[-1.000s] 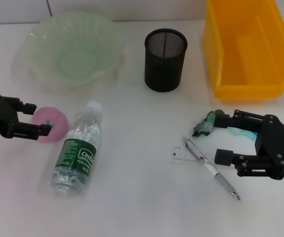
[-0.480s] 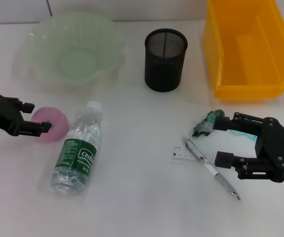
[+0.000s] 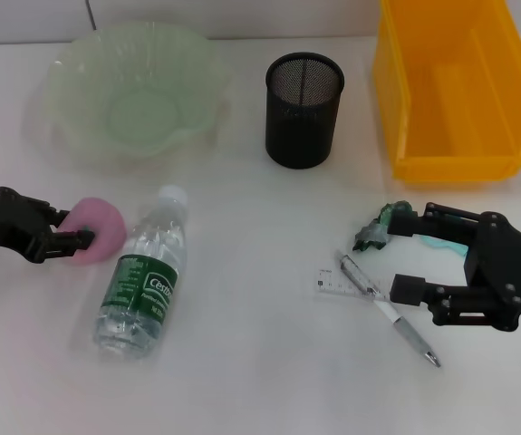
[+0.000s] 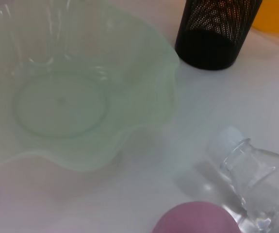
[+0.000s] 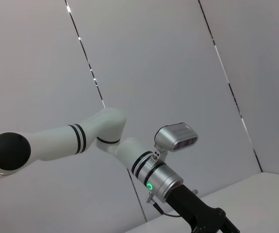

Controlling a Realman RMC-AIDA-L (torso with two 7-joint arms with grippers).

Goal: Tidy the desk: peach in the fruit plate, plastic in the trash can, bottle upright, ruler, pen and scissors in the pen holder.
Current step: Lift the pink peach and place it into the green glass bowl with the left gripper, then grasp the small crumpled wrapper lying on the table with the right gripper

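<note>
White table [image 3: 260,381] is seen from above. At its left edge, the left claw [image 3: 68,235] is set around the pink peach [image 3: 97,228], fingers apart on either side, not clearly gripping. For a sound grasp, the peach should be centred before closing, clear of the lying bottle [image 3: 142,276] just beside it. The fruit plate [image 3: 133,91] sits behind. Compared with a second ago, this claw has drawn closer onto the peach. The right claw [image 3: 403,256] is held open over the plastic [image 3: 380,228], near the pen [image 3: 389,310] and ruler [image 3: 334,282].

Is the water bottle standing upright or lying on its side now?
Lying on its side: the bottle rests lengthwise on the table, white cap toward the fruit plate.
</note>
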